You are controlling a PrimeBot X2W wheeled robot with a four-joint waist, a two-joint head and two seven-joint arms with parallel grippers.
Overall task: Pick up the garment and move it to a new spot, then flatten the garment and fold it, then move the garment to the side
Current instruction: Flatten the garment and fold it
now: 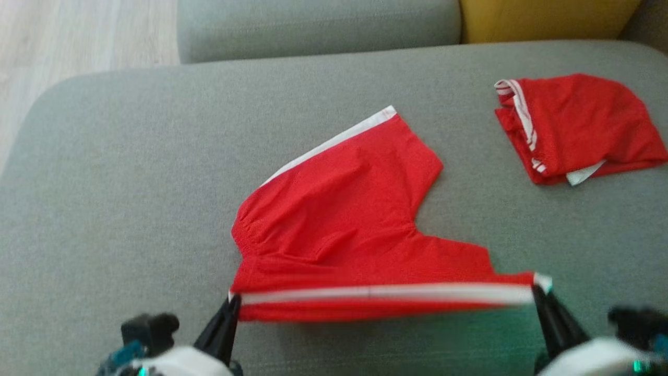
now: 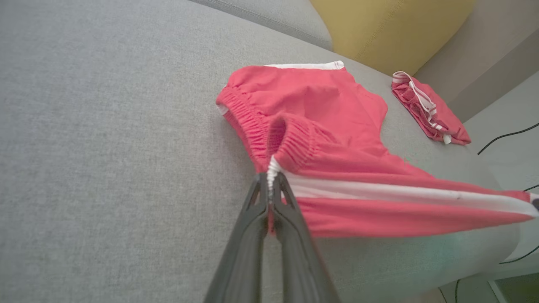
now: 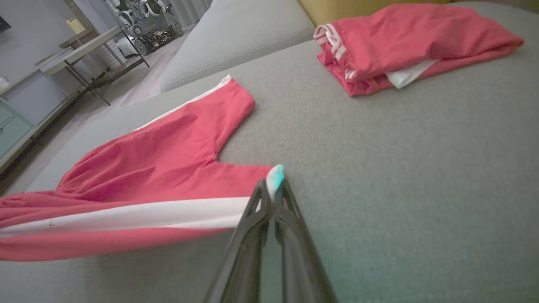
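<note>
Red garment (image 1: pixel 339 209), shorts with a white side stripe: mid-seat on the grey sofa cushion (image 1: pixel 130 183), far leg spread flat, near striped edge raised and pulled taut. Left gripper (image 1: pixel 233 305): fingers pinched closed on the waistband end of that edge. Right gripper (image 1: pixel 537 292): pinched closed on the hem end. Second red garment (image 1: pixel 579 125): folded, far right of the seat, well apart. Yellow cushion (image 1: pixel 543 18): behind it.

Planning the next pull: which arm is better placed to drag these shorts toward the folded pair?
Right, probably. The right tool is shut on the red shorts' hem corner, the end nearer the folded shorts. The left tool pinches the waistband end, farther off.
</note>
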